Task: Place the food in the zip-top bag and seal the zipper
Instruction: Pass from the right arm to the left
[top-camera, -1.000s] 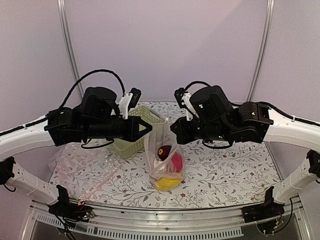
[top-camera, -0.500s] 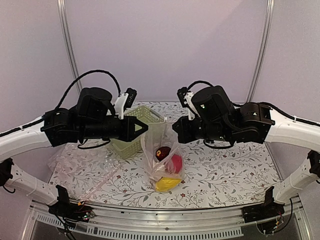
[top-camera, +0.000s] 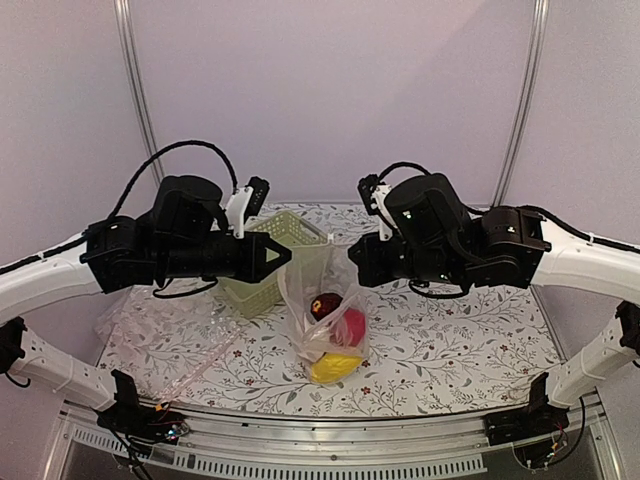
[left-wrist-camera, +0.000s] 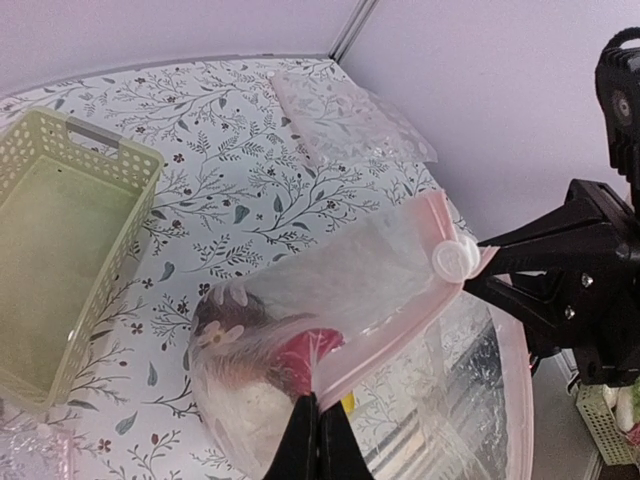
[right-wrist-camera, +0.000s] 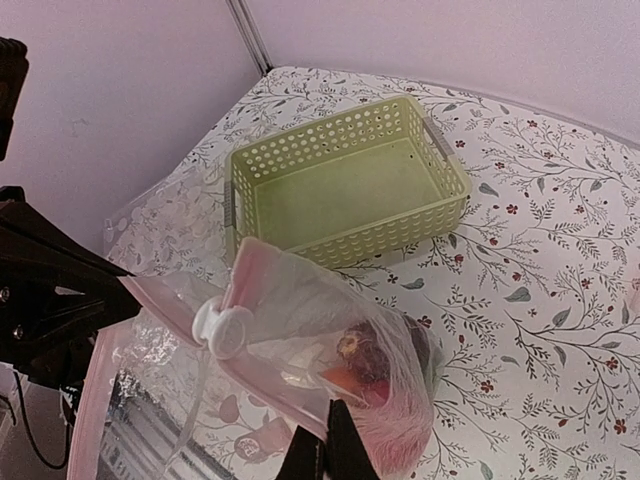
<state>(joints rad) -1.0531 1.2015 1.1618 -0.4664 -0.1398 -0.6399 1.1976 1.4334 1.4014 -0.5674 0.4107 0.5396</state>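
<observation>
Both grippers pinched shut on one filled bag – it hangs between them.

The left gripper (top-camera: 287, 256) and the right gripper (top-camera: 350, 264) point at each other above the table. Each has its jaws closed tight on the thin plastic at the mouth of the large transparent zip-top bag (top-camera: 318, 300). The narrow pale pink zipper strip (left-wrist-camera: 395, 325) runs along that mouth, with the small white round slider (left-wrist-camera: 452, 261) close to the right gripper's tip; whether the mouth is sealed I cannot tell. The food sits low in the bag: a dark maroon piece (top-camera: 325, 303), a red piece (top-camera: 352, 325), a yellow piece (top-camera: 335, 367) at the bottom and a white piece (left-wrist-camera: 250, 412). Behind the bag, a light green plastic lattice basket (right-wrist-camera: 380, 235) stands on the floral-patterned table (top-camera: 450, 350) – partly hidden by the left gripper in the top view. Crumpled clear plastic bags (top-camera: 160, 335) lie at the table's left.
</observation>
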